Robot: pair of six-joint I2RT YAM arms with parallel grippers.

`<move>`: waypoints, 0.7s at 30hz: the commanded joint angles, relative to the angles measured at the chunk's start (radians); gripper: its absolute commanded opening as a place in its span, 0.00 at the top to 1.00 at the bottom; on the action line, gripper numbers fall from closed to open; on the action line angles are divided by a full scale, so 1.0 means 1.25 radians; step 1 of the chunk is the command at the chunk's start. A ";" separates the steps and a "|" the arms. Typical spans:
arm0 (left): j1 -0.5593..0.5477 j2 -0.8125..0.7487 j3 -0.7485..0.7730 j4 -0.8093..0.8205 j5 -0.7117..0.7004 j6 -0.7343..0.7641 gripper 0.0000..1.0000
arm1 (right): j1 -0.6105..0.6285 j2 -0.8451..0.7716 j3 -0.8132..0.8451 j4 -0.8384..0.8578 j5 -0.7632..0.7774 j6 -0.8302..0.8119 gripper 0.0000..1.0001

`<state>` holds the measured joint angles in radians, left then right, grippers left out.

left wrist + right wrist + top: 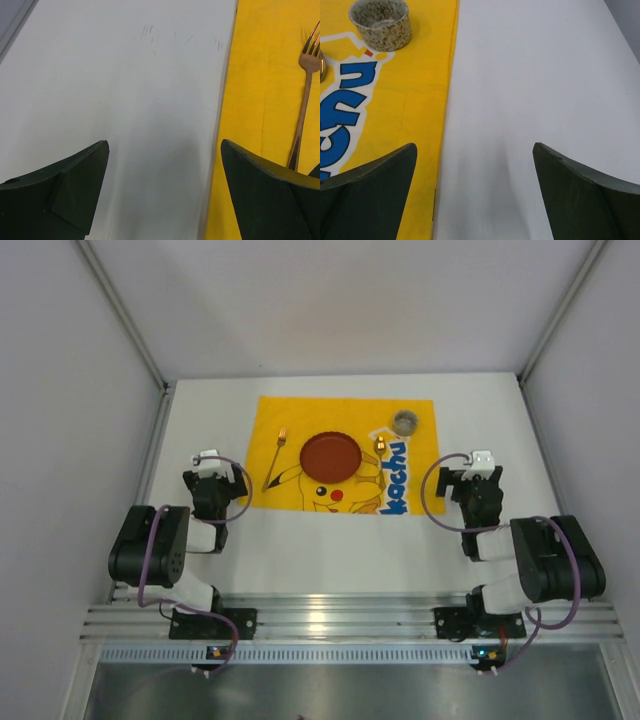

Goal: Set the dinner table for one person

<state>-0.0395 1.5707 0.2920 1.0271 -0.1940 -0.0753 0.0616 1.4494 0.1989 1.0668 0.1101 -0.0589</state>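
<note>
Both arms sit folded on the near half of the broad, flat, matte white dinner table (320,560). Between and beyond them lies a yellow cartoon-printed cloth mat (300,415).

Left claw (164,145): jaws wide, nothing between them, bare tabletop beneath. Right claw (474,146): likewise wide and empty.

On the mat:
- round dark-red plate (330,455) at the centre
- slim copper-coloured metal fork (274,462) just left of the plate
- copper-coloured spoon (381,452) just right of the plate
- small speckled stone-grey cup (405,422) beyond the spoon, near the far right corner

Key relation: the fork lies just right of the left claw, inside the mat's edge. Its long axis runs away from the arm bases, tines at the far end, handle slanting a little toward the near left. The left arm is nearer the fork. The right arm is nearer the spoon and cup, which lie to its left and farther out.

Judgement: the place looks laid. If anything remains, it is squaring the fork, which would mean a reach from the left with the jaws set across the handle.

Surface: matte, with a few faint scuffs by the mat's left edge. The mat lies flat.

Room: pale grey panel walls on three sides, and a ribbed aluminium rail (340,625) along the near edge.
</note>
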 commanded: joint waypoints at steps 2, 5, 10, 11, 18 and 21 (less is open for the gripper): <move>0.002 -0.004 0.013 0.061 0.010 0.006 0.01 | -0.010 0.000 0.036 0.090 0.001 0.012 0.00; 0.002 -0.004 0.013 0.061 0.010 0.006 0.01 | -0.010 -0.002 0.038 0.085 0.006 0.015 0.00; 0.002 -0.004 0.013 0.061 0.010 0.006 0.01 | -0.010 -0.001 0.040 0.084 0.004 0.016 0.00; 0.002 -0.004 0.013 0.061 0.010 0.006 0.01 | -0.010 -0.001 0.040 0.084 0.004 0.016 0.00; 0.002 -0.005 0.013 0.061 0.010 0.006 0.01 | -0.010 -0.001 0.040 0.084 0.004 0.015 0.00; 0.002 -0.002 0.013 0.061 0.010 0.006 0.01 | -0.010 -0.001 0.040 0.084 0.005 0.015 0.00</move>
<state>-0.0395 1.5707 0.2920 1.0283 -0.1936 -0.0753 0.0605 1.4494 0.2192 1.0966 0.1154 -0.0517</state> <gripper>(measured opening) 0.987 0.996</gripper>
